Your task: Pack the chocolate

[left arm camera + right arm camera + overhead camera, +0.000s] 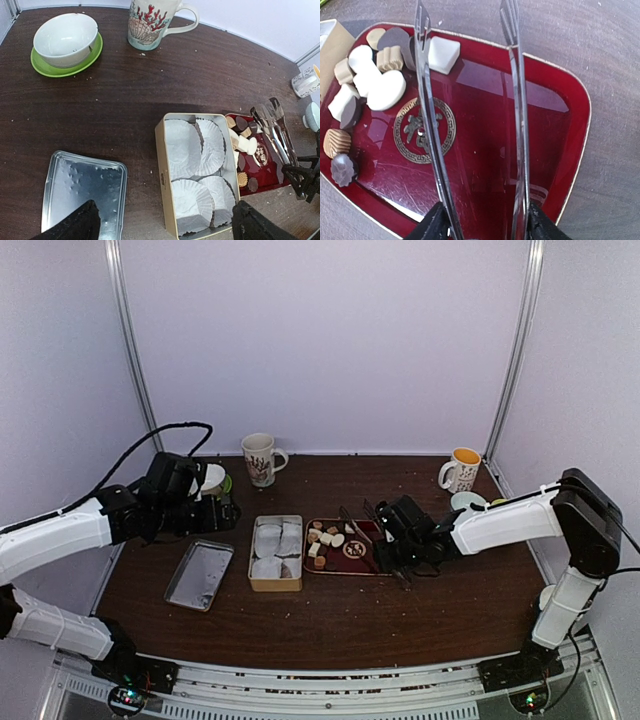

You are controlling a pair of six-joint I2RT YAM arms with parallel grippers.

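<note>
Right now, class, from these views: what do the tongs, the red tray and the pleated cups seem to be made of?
The tongs look like polished metal, probably steel: mirror-bright arms. The red tray is glossy, lacquer or plastic, unclear which: it reflects light. The cups look like matte white paper: crisp pleats.

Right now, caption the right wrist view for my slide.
The right hand holds metal tongs above a red tray, chocolate pieces clustered at one end.

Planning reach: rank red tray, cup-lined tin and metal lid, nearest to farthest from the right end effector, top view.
1. red tray, under the right end effector
2. tin, just left of the tray
3. metal lid, farthest left
</note>
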